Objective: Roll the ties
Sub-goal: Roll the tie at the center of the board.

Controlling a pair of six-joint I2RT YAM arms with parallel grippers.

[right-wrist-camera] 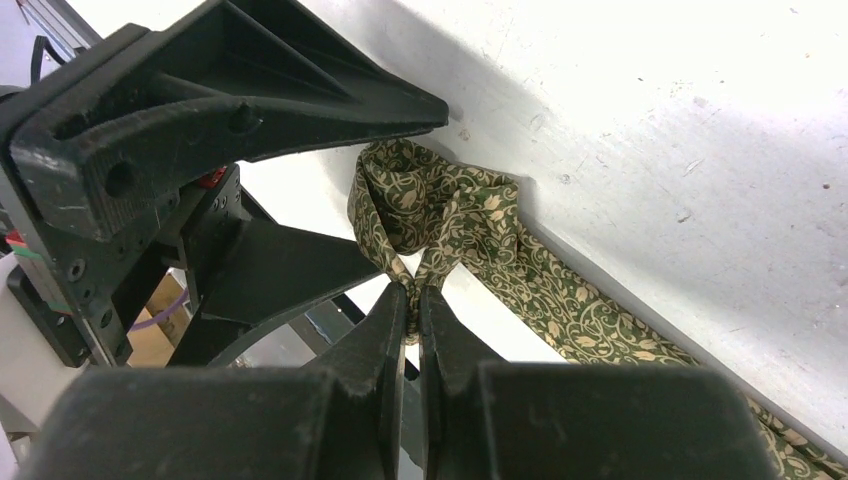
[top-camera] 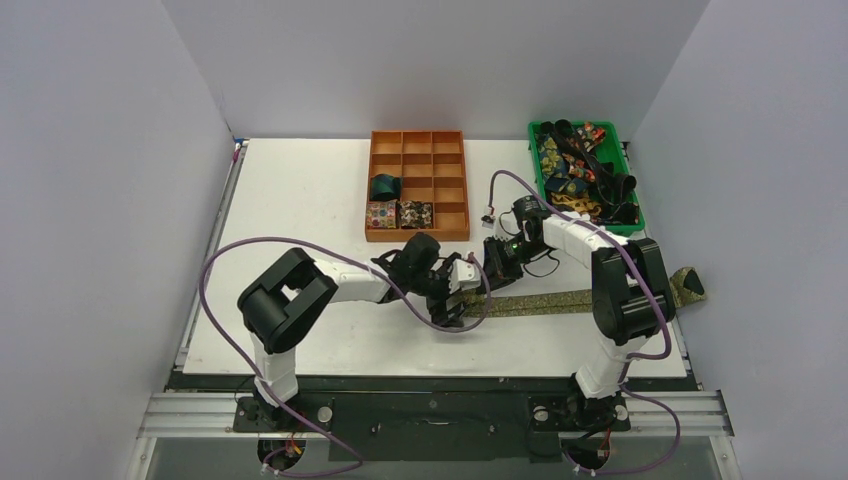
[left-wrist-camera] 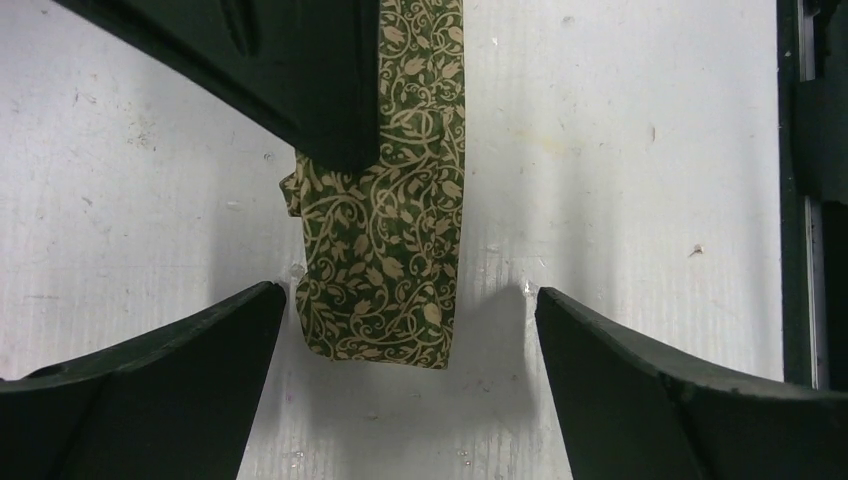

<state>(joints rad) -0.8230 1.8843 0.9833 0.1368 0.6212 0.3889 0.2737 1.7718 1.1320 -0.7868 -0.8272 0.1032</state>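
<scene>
Nearest to me, the olive-green vine-patterned tie [top-camera: 545, 301] lies flat across the white table [top-camera: 300, 200], from the right edge, where its broad end reaches past the rim, to the centre. I judge this the very start of the roll: the narrow end is folded into a first small loop, with nothing coiled beyond that. My left gripper [left-wrist-camera: 408, 300] hovers over that end with its jaws spread wide, one finger on either side of the fabric and touching neither edge; it holds nothing. Just past it, my right gripper [right-wrist-camera: 412, 295] has its jaws closed tight, pinching the folded tip of the tie so it stands up off the table. Next I'd need to turn that pinched tip over on itself while the left steadies the strip, edges aligned so the coil doesn't skew. Farther back, three rolled ties [top-camera: 381, 214] sit in the orange tray [top-camera: 418, 236], and loose ties [top-camera: 575, 175] fill the green bin [top-camera: 534, 150]
</scene>
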